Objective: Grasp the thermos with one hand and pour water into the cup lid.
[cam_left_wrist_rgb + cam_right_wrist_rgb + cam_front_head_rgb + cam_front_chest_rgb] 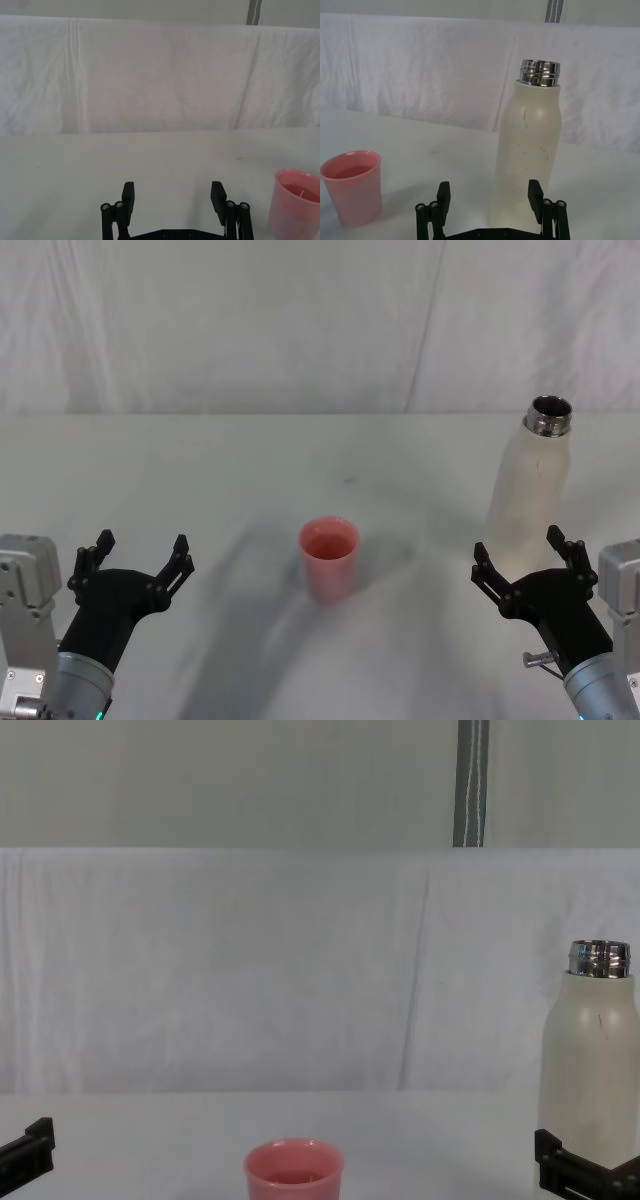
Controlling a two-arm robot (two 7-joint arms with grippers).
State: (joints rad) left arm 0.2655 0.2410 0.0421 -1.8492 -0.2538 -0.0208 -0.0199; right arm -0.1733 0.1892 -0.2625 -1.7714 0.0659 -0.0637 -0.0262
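1. Worktop (200, 460): white, cloth-draped behind; it carries both task items, which stand well apart from each other
2. Thermos (528, 490): cream-white, upright, cap off and steel neck exposed, on the robot's right side of the worktop. Its lower body sits just beyond the right end effector
3. Right end effector (525, 557): black fingers spread wide, holding nothing. In the right wrist view the thermos (527, 155) stands beyond the gap, offset toward one finger rather than centred
4. Left end effector (134, 554): fingers spread, empty, low at the robot's left, near nothing; judged idle
5. Cup lid (329, 558): small pink cup, upright, mouth open, near the worktop's middle between the two arms. Whether it holds liquid cannot be told
6. Step in hand, by judgement: approach and grasp of the thermos by the right arm; no contact yet
7. Recommendation: centre the body between the fingers before advancing, so neither finger strikes and topples it. Close on the straight wall at mid-height, below the rounded shoulder. Lift clear before carrying toward the cup lid, then tilt slowly with the neck over its mouth
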